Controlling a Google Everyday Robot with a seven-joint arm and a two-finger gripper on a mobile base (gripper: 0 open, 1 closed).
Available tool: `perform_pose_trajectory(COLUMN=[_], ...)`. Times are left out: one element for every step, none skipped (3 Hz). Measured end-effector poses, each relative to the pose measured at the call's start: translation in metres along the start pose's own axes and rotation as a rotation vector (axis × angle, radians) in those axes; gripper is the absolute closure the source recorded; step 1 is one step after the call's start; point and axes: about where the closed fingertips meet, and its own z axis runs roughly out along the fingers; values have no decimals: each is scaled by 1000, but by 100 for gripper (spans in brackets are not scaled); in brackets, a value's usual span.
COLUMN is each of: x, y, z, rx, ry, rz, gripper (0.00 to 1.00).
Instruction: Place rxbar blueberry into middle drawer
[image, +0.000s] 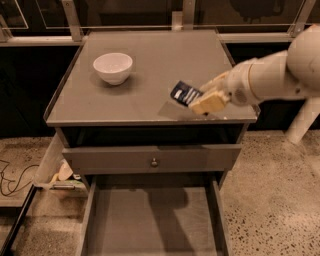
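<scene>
1. Gripper (198, 101) is clamped on one end of the snack bar (184, 93), above the front right of the cabinet top (150, 55).
2. Bar is tilted; its long axis runs left-right, free end toward the bowl (113, 67).
3. Drawer (150, 225) stands open below the front edge.

no text, brand or number can be read anywhere. pale marks are seen on the dark blue wrapper of the rxbar blueberry (185, 93), but no letters can be made out in them. the bar is held clamped at the tip of the gripper (199, 101), which is poised just above the front right part of the cabinet top (150, 65).
</scene>
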Motion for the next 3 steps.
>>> perform_pose_trajectory(x=[49, 100, 145], y=[32, 61, 88], z=[-4, 14, 36], rx=[35, 28, 0], ry=[29, 64, 90], rz=[38, 69, 101], gripper=[100, 100, 100])
